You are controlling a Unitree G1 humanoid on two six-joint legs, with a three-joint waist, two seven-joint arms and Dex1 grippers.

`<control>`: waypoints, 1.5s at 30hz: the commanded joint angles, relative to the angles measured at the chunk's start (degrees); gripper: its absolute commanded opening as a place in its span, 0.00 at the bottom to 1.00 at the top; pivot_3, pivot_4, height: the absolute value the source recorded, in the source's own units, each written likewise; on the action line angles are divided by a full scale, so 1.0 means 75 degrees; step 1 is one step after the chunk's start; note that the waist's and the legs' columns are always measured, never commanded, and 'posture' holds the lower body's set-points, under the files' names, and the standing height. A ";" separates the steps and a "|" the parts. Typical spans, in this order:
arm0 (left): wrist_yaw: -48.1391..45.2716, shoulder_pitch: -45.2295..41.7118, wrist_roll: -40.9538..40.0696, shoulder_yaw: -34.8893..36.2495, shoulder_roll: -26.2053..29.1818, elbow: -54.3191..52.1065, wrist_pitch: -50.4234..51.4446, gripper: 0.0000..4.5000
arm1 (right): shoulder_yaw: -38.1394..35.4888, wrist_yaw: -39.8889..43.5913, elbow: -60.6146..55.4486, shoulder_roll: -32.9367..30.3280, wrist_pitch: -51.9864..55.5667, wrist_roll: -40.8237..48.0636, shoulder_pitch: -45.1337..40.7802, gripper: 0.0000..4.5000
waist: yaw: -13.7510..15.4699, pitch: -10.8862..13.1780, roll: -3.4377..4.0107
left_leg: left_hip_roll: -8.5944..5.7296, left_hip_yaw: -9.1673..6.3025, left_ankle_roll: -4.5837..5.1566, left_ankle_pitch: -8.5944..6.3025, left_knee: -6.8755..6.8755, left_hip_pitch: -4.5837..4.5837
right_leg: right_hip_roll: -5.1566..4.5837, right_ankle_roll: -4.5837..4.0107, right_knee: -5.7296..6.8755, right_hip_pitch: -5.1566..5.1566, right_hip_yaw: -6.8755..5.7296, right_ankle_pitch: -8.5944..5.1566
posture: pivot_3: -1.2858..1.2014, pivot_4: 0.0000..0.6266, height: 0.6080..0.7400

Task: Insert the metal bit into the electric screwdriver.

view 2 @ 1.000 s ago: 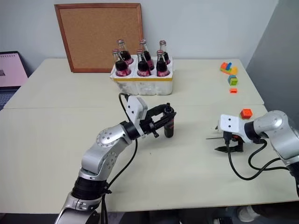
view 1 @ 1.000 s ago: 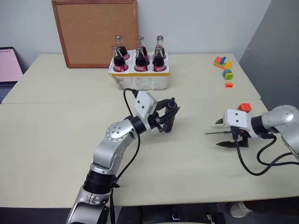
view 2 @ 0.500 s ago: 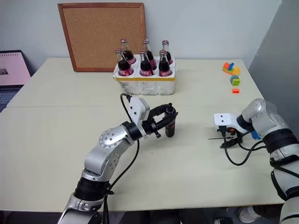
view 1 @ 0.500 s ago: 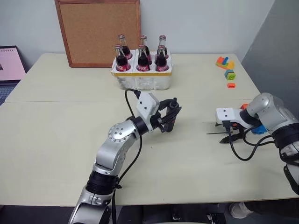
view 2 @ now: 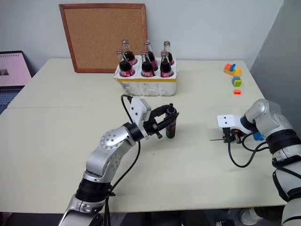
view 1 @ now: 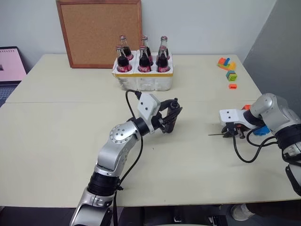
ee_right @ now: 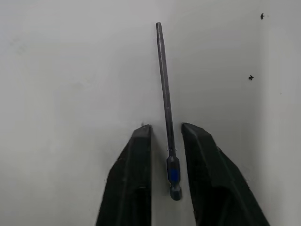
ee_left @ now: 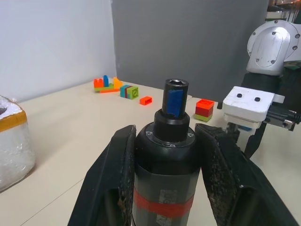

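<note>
My left gripper (view 1: 172, 114) is shut on the electric screwdriver (view 1: 170, 123), a black body with a red band. It holds the tool above the middle of the table, and the open socket (ee_left: 176, 84) faces up. The metal bit (view 1: 216, 134) lies flat on the table at the right, a thin grey rod with a blue-marked thick end (ee_right: 173, 174). My right gripper (view 1: 230, 133) points steeply down over that thick end. Its fingers (ee_right: 136, 169) stand close on either side of the bit, with a narrow gap showing on each side.
A white crate of cola bottles (view 1: 142, 77) and a corkboard (view 1: 99, 33) stand at the back. Toy blocks (view 1: 225, 63) lie at the far right, with a red block (view 1: 247, 107) and a blue one (view 1: 259, 130) by my right arm. A black cable (view 1: 247, 157) loops beneath it.
My right gripper's fingers have narrowed from wide open to just beside the bit, and the gripper now points more steeply down. The left gripper and the screwdriver have stayed put.
</note>
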 commanded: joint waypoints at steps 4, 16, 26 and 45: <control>-0.0088 -0.0203 -0.0031 -0.0025 -0.0031 -0.0230 -0.0232 0.36 | -0.0315 -0.0011 -0.0189 -0.0012 0.0367 -0.0016 0.0305 0.00 | 0.0000 0.0000 0.0000 | 0.0000 0.0000 0.0000 0.0000 0.0000 0.0002 | 0.0000 0.0000 0.0000 0.0001 0.0000 0.0000 | 0.52 0.24 1.00; 0.0157 -0.0464 -0.0481 0.0433 -0.0088 -0.0497 0.0491 0.36 | -0.3064 -0.1049 -0.3305 0.0312 0.2790 0.2404 0.1413 0.00 | -0.0036 0.0005 0.0008 | 0.0004 -0.0021 -0.0001 0.0000 -0.0009 -0.0018 | 0.0004 0.0001 -0.0002 -0.0013 0.0007 -0.0001 | 0.52 0.24 1.00; 0.0370 -0.0551 -0.0391 0.0416 0.0000 -0.0558 0.0540 0.36 | -0.5448 -0.4765 -0.7444 0.2997 0.5417 0.5050 0.2155 0.00 | -0.0029 0.0006 0.0009 | 0.0004 -0.0034 -0.0003 0.0001 -0.0011 -0.0021 | 0.0006 0.0003 -0.0001 -0.0014 -0.0005 -0.0002 | 0.52 0.24 1.00; -0.0041 0.0105 -0.0415 0.0007 0.0246 -0.1035 0.0583 0.36 | -0.4975 -0.7056 -0.9213 0.4247 0.6290 0.7019 0.2179 0.00 | -0.0020 0.0006 0.0011 | -0.0002 -0.0026 0.0003 -0.0003 -0.0018 -0.0028 | 0.0008 0.0005 -0.0010 -0.0029 0.0003 -0.0004 | 0.52 0.24 1.00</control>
